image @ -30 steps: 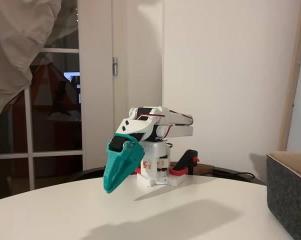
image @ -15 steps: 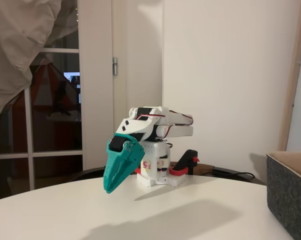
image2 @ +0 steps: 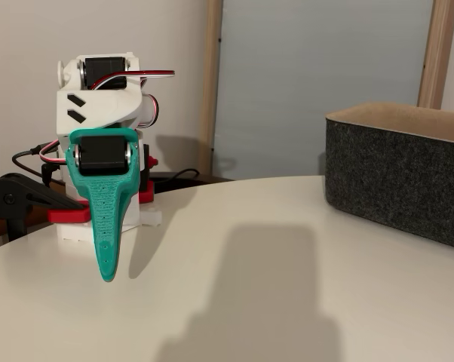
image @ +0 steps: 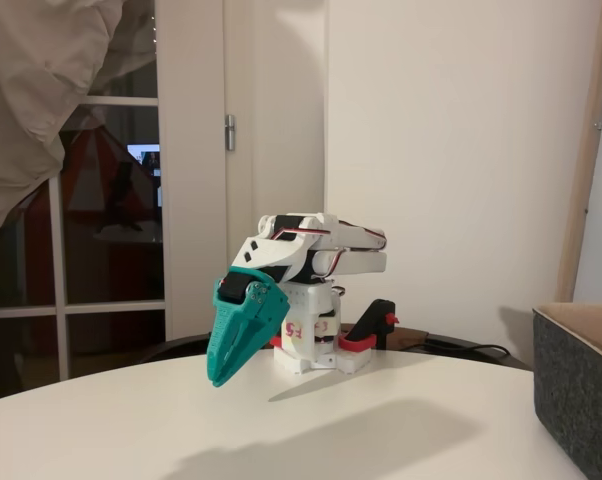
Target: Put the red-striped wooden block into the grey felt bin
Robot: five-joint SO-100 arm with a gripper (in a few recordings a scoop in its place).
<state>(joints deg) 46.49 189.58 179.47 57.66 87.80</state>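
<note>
The teal gripper (image: 218,372) (image2: 106,273) hangs point-down just above the white table (image: 381,430), fingers pressed together, holding nothing. The arm (image: 316,250) is folded over its base. The grey felt bin (image2: 397,177) (image: 579,385) sits well apart at the right in both fixed views.

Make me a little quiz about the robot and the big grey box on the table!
1. True or false: the teal gripper points down at the white table.
2. The grey felt bin is: A) beside the arm, apart from it; B) held by the gripper; C) tipped over.
3. Fill in: the clamp at the arm's base is red and ____.

Key: 1 true. 2 A. 3 black.
</note>
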